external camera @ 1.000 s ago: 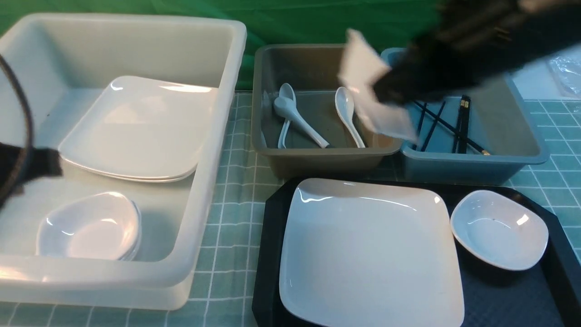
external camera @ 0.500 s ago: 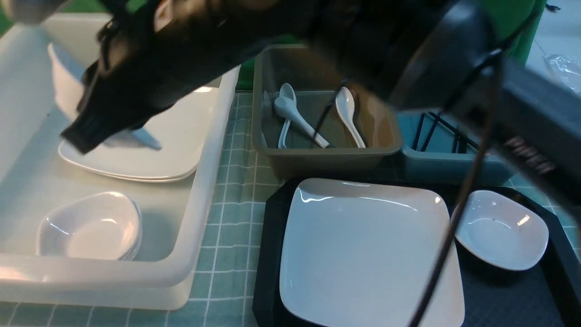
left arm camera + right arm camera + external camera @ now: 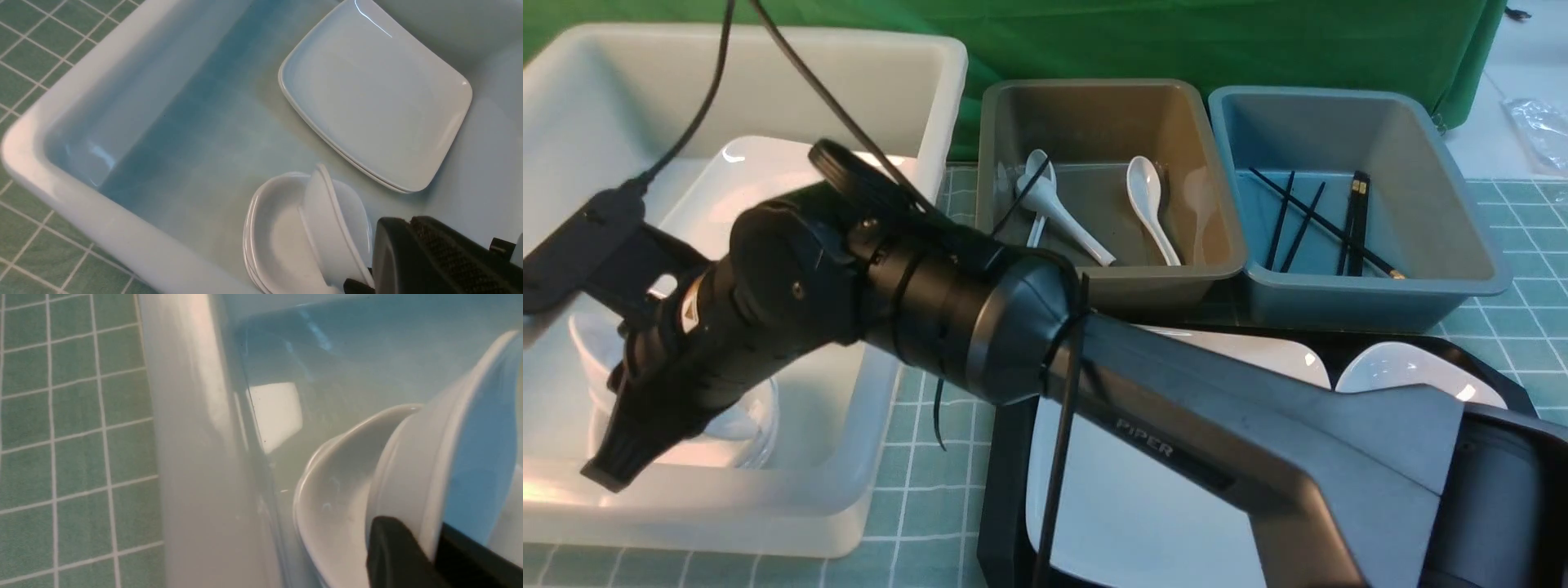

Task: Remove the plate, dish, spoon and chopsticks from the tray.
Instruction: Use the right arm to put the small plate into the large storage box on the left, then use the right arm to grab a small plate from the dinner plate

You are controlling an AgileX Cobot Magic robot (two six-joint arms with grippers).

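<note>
We hold the dish (image 3: 327, 228) in the tub (image 3: 915, 204).
Our right gripper (image 3: 433, 555) pinches its rim, tipped up over the stack (image 3: 273, 228).

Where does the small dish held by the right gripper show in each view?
Front: small dish, lower left in the white tub, mostly hidden behind the right gripper.
Left wrist: tilted on edge over the dish stack, near the stacked plates.
Right wrist: close up, rim between the fingers.
Shared landmark: the tub's rim.
</note>
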